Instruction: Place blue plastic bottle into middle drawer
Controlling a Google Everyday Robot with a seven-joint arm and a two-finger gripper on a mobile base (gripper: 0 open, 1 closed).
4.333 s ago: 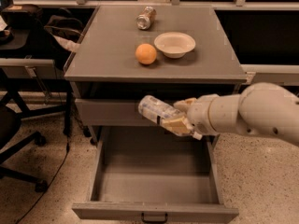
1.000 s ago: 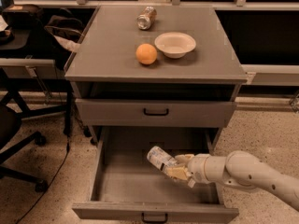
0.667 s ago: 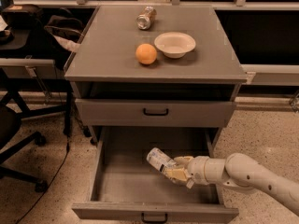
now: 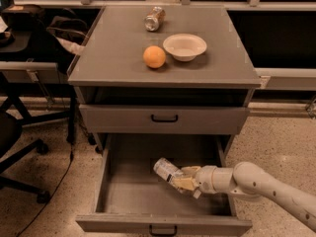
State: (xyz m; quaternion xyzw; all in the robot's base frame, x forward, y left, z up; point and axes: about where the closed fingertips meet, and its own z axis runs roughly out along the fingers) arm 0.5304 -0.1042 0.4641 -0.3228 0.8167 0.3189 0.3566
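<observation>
The middle drawer (image 4: 123, 191) is pulled open at the bottom of the grey cabinet, with a black handle on its front. My gripper (image 4: 181, 180) reaches in from the right, low inside the drawer, and is shut on the blue plastic bottle (image 4: 166, 170). The bottle is tilted, one end pointing up and left, right above the drawer floor in the right half. I cannot tell whether it touches the floor.
On the cabinet top (image 4: 108, 53) are an orange (image 4: 154, 57), a white bowl (image 4: 184, 46) and a silver can (image 4: 154, 19) lying at the back. A shallower closed drawer (image 4: 164, 118) sits above. An office chair (image 4: 19, 147) and desk stand to the left.
Since 4.3 s ago my gripper has lowered the bottle from in front of the upper drawer down into the open drawer. In the last second it has moved a little.
</observation>
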